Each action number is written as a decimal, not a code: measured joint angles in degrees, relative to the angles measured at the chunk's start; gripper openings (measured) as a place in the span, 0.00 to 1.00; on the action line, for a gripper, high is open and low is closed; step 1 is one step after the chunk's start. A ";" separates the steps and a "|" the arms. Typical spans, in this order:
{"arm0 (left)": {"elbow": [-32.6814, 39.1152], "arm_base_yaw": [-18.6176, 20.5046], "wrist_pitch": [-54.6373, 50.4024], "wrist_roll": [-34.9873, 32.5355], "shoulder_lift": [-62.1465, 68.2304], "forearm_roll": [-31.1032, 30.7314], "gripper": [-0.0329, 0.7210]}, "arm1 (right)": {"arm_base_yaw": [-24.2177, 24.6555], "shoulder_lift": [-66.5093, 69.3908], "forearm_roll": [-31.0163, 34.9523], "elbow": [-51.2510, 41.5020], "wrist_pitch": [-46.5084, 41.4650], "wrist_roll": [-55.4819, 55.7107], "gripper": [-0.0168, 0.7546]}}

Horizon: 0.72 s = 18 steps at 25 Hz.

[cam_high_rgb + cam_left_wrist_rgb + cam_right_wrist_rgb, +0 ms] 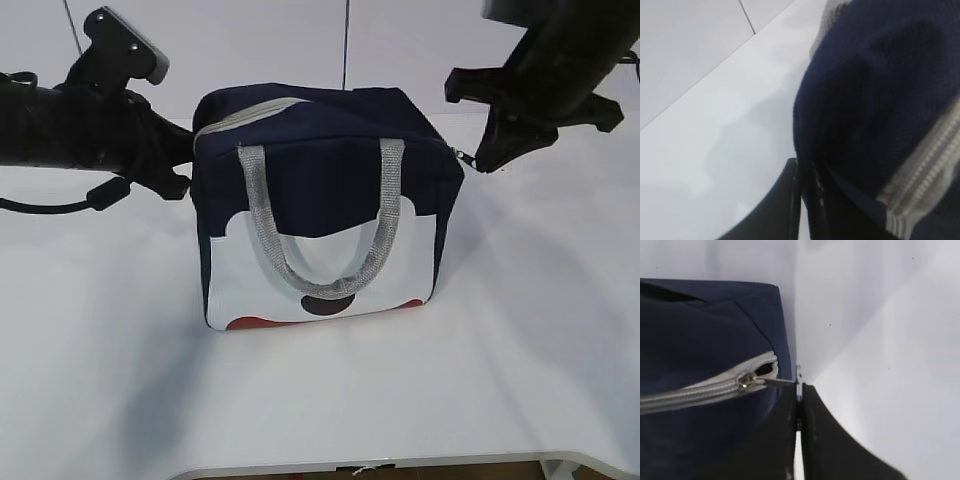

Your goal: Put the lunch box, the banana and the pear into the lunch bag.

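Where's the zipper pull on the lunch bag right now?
The zipper pull sits at the right end of the lunch bag, at its upper right corner in the exterior view, pinched in the right gripper beside the grey zipper.

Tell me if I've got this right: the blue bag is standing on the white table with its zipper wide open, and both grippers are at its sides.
Not quite. The zipper on the blue bag is closed almost to its end, as the right wrist view shows, with the right gripper pinching its pull. The rest holds: the bag stands on the white table, and the left gripper is shut against its other side.
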State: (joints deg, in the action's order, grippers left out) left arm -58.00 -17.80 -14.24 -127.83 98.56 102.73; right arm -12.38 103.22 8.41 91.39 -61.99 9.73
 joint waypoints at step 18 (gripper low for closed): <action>-0.13 0.00 9.93 0.00 0.00 1.17 0.02 | 2.61 7.93 15.75 0.05 4.30 -15.54 0.05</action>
State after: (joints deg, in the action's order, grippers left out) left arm -58.13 -17.80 -4.30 -127.83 98.56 103.91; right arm -9.77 111.14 24.16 91.45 -57.70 -5.81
